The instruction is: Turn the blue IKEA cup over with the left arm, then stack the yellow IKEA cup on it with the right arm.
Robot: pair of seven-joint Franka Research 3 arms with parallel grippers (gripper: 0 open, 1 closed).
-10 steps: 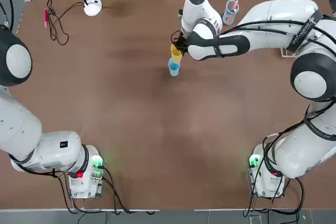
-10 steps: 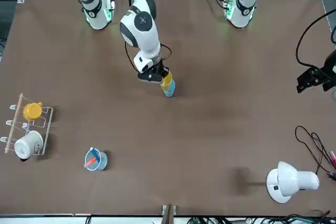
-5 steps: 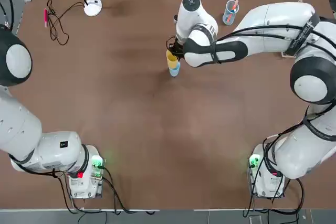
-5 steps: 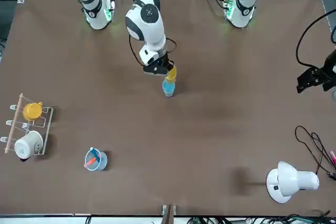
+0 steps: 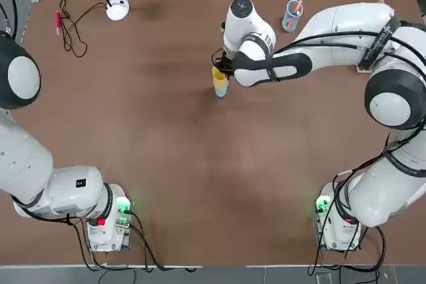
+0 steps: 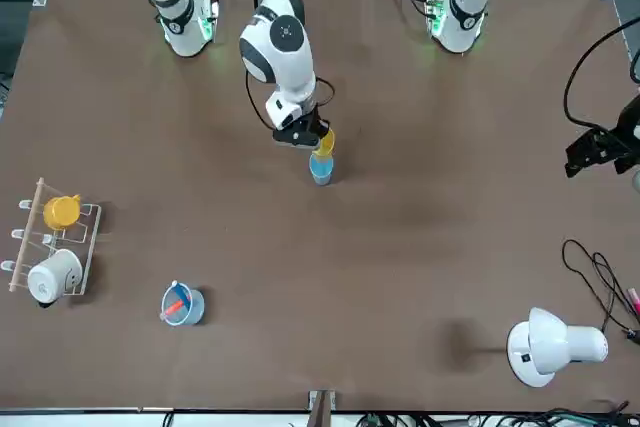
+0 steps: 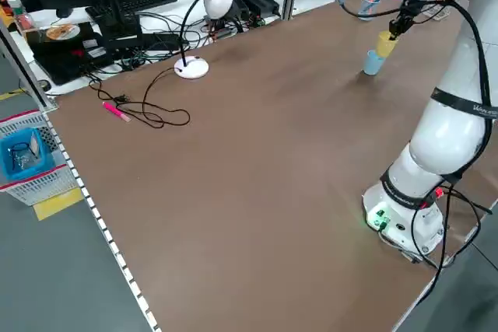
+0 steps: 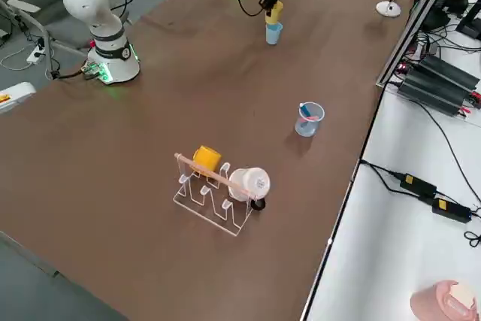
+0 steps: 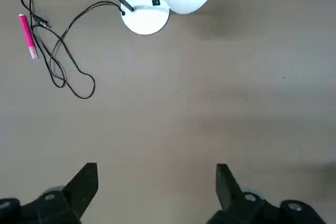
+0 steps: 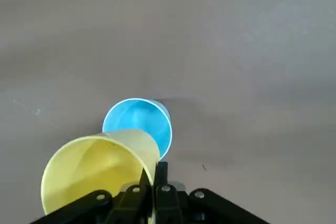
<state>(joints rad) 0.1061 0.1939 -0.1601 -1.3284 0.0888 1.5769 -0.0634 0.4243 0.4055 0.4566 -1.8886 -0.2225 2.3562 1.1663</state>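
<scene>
Right gripper (image 6: 303,134) pinches the yellow IKEA cup (image 6: 322,141) by its rim, tilted, hanging just above and slightly off the blue IKEA cup (image 6: 320,169) standing on the table (image 6: 400,247).

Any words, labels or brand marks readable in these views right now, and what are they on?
No text reads clearly.
Black band on the right arm: white lettering, too small to read.
Small label on the left arm: too small.
Dark mark on the lamp base: blurred.
Yellow IKEA cup and blue IKEA cup: no print visible.
</scene>
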